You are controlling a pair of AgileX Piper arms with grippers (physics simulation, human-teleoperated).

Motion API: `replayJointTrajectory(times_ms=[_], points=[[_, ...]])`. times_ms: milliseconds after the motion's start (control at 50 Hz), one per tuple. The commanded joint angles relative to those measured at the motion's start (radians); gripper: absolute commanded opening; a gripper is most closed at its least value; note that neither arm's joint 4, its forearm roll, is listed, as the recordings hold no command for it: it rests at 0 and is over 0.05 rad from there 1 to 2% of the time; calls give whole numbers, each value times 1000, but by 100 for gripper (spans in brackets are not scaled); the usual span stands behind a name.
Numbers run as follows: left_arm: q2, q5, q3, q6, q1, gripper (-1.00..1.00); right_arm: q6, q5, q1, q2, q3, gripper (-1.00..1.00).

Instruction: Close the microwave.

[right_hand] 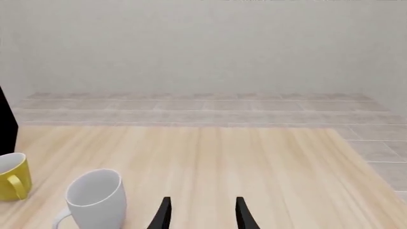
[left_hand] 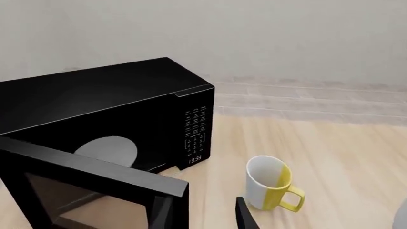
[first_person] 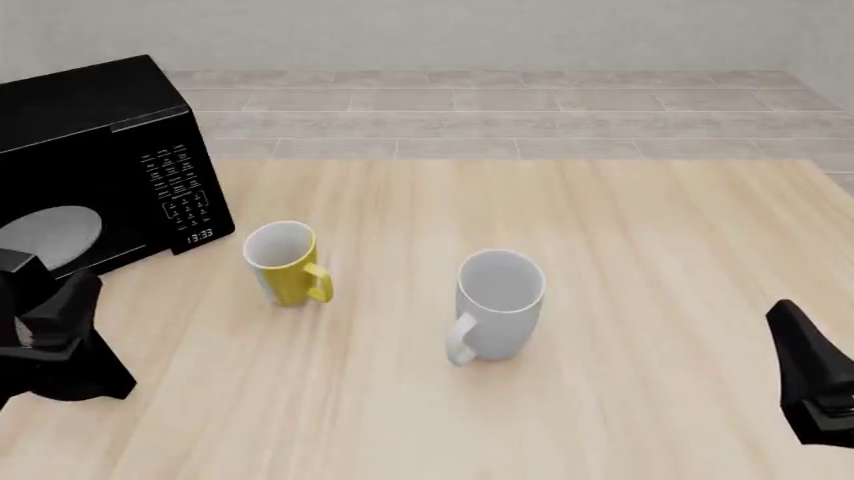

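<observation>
At the desk's far-left corner, we are facing the microwave (first_person: 107, 150), its door (left_hand: 95, 183) swung open; our left gripper (first_person: 54, 335), spread unclear, should be pushing the door's free edge steadily, while our right gripper (right_hand: 200, 214) is idling spread.

The front view looks forward and down from above the near side of the table (first_person: 641, 220), and takes in almost all of it. The left wrist view is close to the microwave (left_hand: 108, 109) and faces its open door (left_hand: 95, 191). The right wrist view is low over the table and looks toward the far wall (right_hand: 203, 47). All three views share the yellow mug (first_person: 284, 262); the front and right wrist views share the white mug (right_hand: 95, 200).
</observation>
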Motion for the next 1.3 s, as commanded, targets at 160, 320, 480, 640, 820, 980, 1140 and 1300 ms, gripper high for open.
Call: replayJointTrajectory(times_ms=[160, 320, 480, 640, 820, 980, 1140, 1300], points=[[251, -182, 1, -46, 32, 100, -1, 17, 5, -32, 0, 100], [398, -297, 1, -68, 50, 100, -1, 18, 4, -37, 0, 100], [513, -397, 1, -84, 67, 100, 1, 18, 6, -38, 0, 100], [540, -417, 1, -95, 63, 100, 5, 24, 11, -38, 0, 100], [653, -508, -4, -101, 69, 100, 7, 26, 11, -39, 0, 100], [667, -511, -16, -103, 69, 100, 9, 26, 9, -39, 0, 100], [771, -590, -27, -115, 79, 100, 10, 26, 8, -39, 0, 100], [775, -565, -50, -119, 82, 100, 10, 26, 13, -38, 0, 100]])
